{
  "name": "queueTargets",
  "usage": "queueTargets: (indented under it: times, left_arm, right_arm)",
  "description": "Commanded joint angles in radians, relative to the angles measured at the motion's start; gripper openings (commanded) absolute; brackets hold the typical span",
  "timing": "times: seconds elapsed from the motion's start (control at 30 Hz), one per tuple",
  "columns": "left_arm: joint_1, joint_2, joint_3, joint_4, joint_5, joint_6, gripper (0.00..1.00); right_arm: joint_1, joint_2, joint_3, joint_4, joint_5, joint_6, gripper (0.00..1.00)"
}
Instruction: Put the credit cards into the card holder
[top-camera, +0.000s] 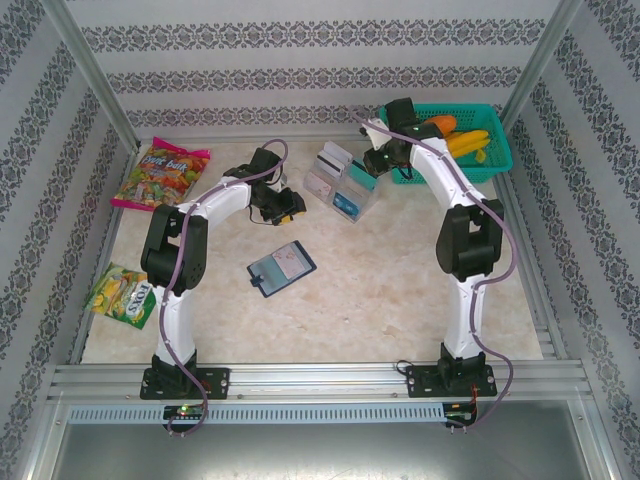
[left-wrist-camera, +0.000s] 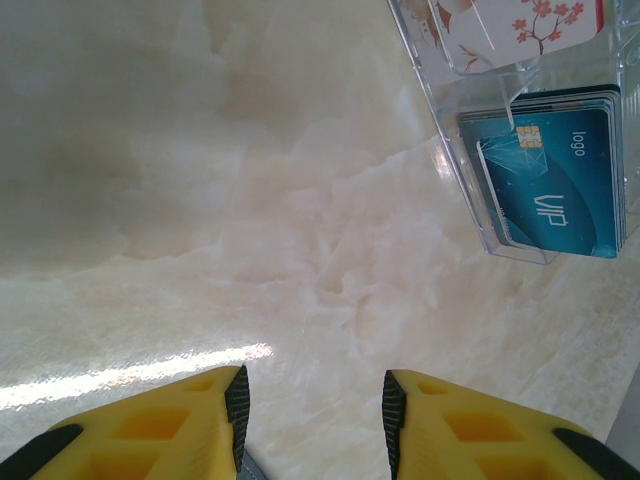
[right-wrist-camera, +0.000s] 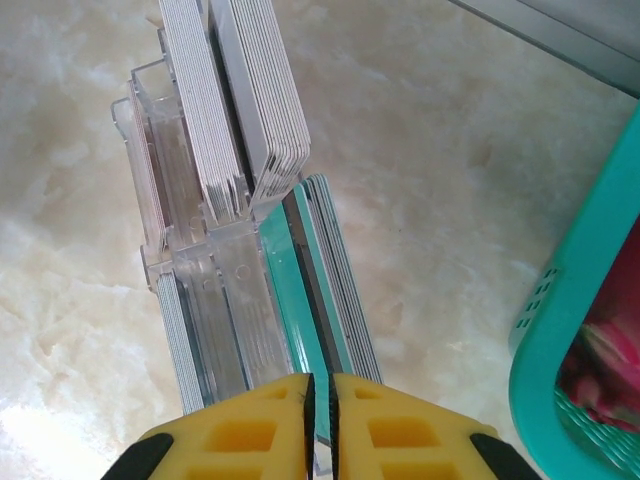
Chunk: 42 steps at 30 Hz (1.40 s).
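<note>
Teal card (right-wrist-camera: 290, 300) under the right gripper (right-wrist-camera: 321, 405).
Cards (top-camera: 335, 172) stand on edge in a clear stand (right-wrist-camera: 225, 300), near the basket (top-camera: 500, 160); the teal card's long edge runs straight away from the right fingers (right-wrist-camera: 260, 430), which are slightly open above its near end. Left gripper (left-wrist-camera: 313, 415) is part open over bare table (left-wrist-camera: 200, 200), nothing in it, a blue card (left-wrist-camera: 550, 190) off to its side. Card holder (top-camera: 281, 268) lies flat mid-table, apart from both.
</note>
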Motion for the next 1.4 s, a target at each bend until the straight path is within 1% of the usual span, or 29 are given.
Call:
queueTargets:
  times: [0.0, 0.03, 0.07, 0.1, 0.2, 0.23, 0.33, 0.5, 0.7, 0.9, 1.13, 1.37]
  left_arm:
    - [-0.016, -0.019, 0.028, -0.003, 0.005, -0.006, 0.43]
    - [-0.016, -0.018, 0.030, -0.006, 0.005, -0.005, 0.43]
    - [-0.015, -0.017, 0.033, -0.006, 0.005, -0.006, 0.43]
    - [-0.015, -0.015, 0.034, -0.006, 0.004, -0.006, 0.43]
    - [-0.017, -0.008, 0.044, -0.008, 0.010, -0.007, 0.43]
    - [-0.018, -0.007, 0.046, -0.007, 0.008, -0.007, 0.43]
    - [-0.022, -0.007, 0.048, -0.010, 0.008, -0.007, 0.43]
    - [-0.023, -0.014, 0.042, -0.014, 0.006, -0.003, 0.43]
    - [-0.023, -0.014, 0.040, -0.012, 0.006, -0.003, 0.43]
    - [-0.024, -0.012, 0.040, -0.013, 0.004, -0.001, 0.43]
    - [-0.023, -0.016, 0.036, -0.007, 0.008, -0.004, 0.43]
    - [-0.023, -0.016, 0.032, -0.005, 0.008, -0.004, 0.43]
  right_arm:
    - [-0.005, 0.031, 0.020, -0.029, -0.005, -0.001, 0.16]
    - [-0.004, 0.031, 0.019, -0.026, -0.003, -0.001, 0.21]
    - [-0.003, 0.031, 0.019, -0.023, 0.013, 0.001, 0.33]
    - [0.000, 0.032, 0.020, -0.018, 0.038, -0.003, 0.42]
    - [0.020, 0.035, 0.023, -0.010, 0.119, -0.024, 0.52]
    - [0.029, 0.038, 0.023, -0.007, 0.145, -0.032, 0.54]
    - [0.047, 0.064, 0.050, -0.020, 0.207, -0.050, 0.55]
    - [0.050, 0.132, 0.122, -0.071, 0.265, -0.050, 0.55]
    - [0.050, 0.161, 0.157, -0.088, 0.296, -0.048, 0.54]
    - [0.045, 0.149, 0.163, -0.073, 0.338, -0.041, 0.53]
    - [0.042, 0.120, 0.164, -0.065, 0.349, -0.036, 0.52]
    - [0.043, 0.103, 0.156, -0.062, 0.315, -0.034, 0.46]
